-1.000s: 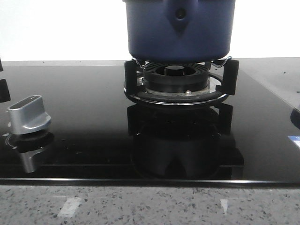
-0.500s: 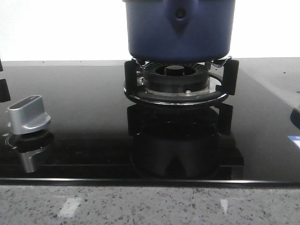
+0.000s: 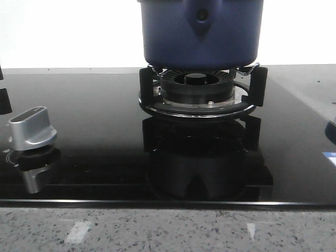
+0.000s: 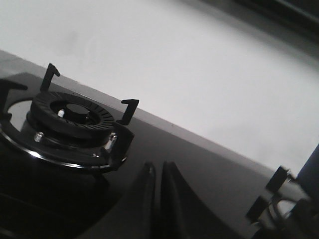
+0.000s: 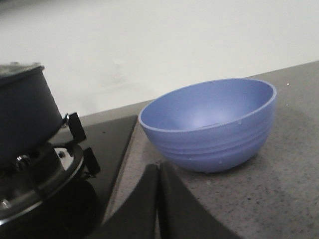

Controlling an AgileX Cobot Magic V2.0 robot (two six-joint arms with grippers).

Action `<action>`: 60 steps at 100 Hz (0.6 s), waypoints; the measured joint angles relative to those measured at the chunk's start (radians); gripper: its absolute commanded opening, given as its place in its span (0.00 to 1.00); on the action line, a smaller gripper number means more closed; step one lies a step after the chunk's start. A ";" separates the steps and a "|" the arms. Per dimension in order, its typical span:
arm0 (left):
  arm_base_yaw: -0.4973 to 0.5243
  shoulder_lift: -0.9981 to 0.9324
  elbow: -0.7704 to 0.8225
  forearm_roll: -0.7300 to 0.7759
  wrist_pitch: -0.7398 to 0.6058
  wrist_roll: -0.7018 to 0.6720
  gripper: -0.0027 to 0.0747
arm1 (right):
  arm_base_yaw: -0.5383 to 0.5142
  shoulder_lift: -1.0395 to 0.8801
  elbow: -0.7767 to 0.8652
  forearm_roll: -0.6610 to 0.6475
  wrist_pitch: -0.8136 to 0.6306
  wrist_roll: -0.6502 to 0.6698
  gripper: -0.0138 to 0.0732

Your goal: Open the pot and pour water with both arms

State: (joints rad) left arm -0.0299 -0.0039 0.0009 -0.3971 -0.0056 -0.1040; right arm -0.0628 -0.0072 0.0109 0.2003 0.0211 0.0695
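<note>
The dark-blue pot (image 3: 201, 32) sits on the black burner grate (image 3: 198, 97) at the centre back of the hob, its rivet facing the front camera; its top is cut off by the frame. In the right wrist view the pot (image 5: 22, 117) shows at the edge, with a lid rim on top. My right gripper (image 5: 158, 172) is shut and empty, over the grey counter just in front of a blue bowl (image 5: 212, 124). My left gripper (image 4: 157, 169) is shut and empty above the black glass, beside a bare second burner (image 4: 72, 117). Neither gripper shows in the front view.
A silver control knob (image 3: 32, 127) stands on the glass hob (image 3: 94, 157) at the front left. The speckled stone counter (image 3: 168, 231) runs along the front edge. A white wall lies behind the hob.
</note>
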 measured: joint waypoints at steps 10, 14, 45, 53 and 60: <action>0.000 0.000 0.000 -0.166 -0.017 0.000 0.01 | 0.000 0.000 0.000 0.156 -0.021 0.000 0.10; 0.000 0.000 0.000 -0.207 -0.018 0.000 0.01 | 0.000 0.000 0.000 0.216 -0.021 0.000 0.10; 0.000 0.013 -0.194 -0.110 0.157 0.000 0.01 | 0.000 0.008 -0.176 0.178 0.250 0.000 0.11; 0.000 0.068 -0.297 -0.029 0.244 0.000 0.01 | 0.000 0.056 -0.278 0.105 0.349 0.000 0.11; 0.000 0.141 -0.394 0.013 0.323 0.032 0.01 | 0.000 0.130 -0.370 0.049 0.435 0.000 0.10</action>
State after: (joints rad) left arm -0.0299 0.1372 -0.3933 -0.3845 0.3176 -0.0722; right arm -0.0628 0.1224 -0.3589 0.2490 0.4564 0.0695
